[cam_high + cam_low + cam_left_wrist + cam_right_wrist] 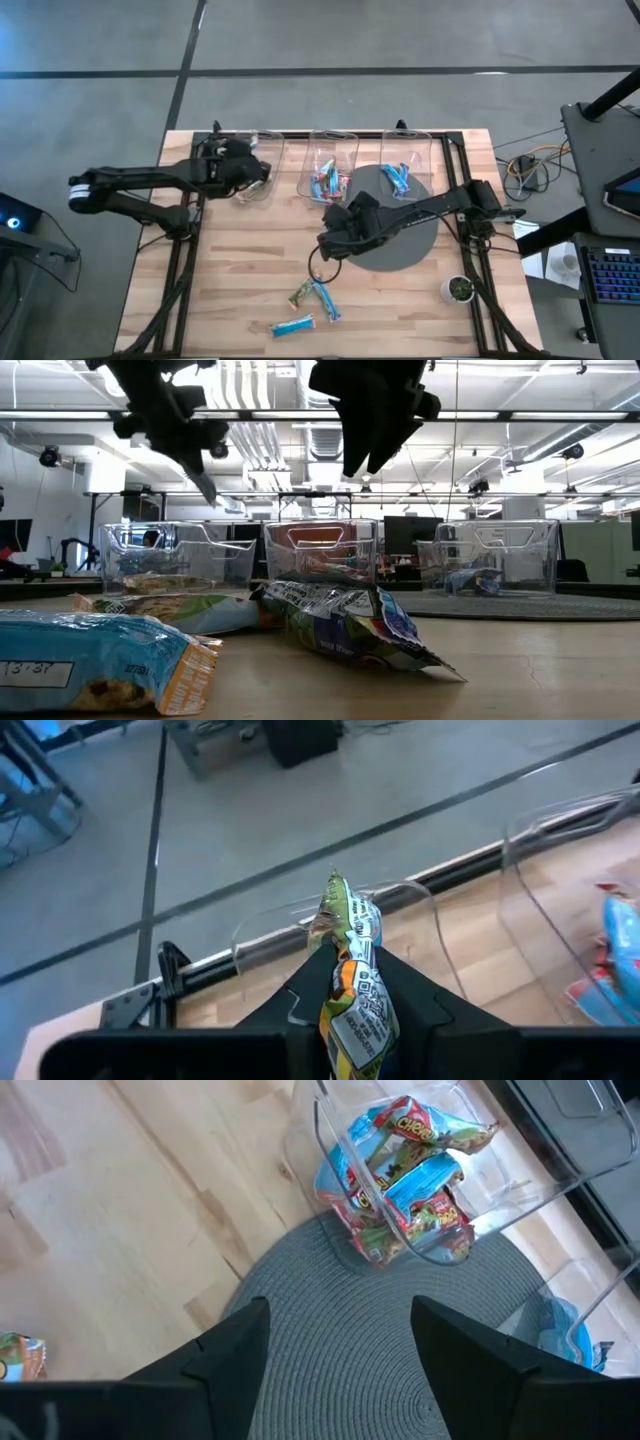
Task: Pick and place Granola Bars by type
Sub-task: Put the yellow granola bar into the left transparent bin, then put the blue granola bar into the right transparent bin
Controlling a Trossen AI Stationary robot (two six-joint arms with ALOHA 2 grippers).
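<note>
The wooden table (240,290) carries a round grey mat (410,235) under the right arm, with three clear plastic bins along the far edge. The right gripper (335,240) hangs above the near left rim of that mat, its fingers (230,1345) spread apart and empty; just ahead of it stands the middle bin (330,165), packed with red-and-blue granola bars (405,1180), and further to its right the right bin (405,160) holds bright blue bars (397,180). Behind the right gripper, toward the near edge of the table, three loose bars lie close together: a green-wrapped one (299,294) touching a blue one (326,300), and another blue one (292,326) a little nearer the edge. The left gripper (245,170) hovers over the left bin (255,165), its fingers pressed together on a green-and-yellow granola bar (350,970) that sticks up between them, directly above the bin's open top.
</note>
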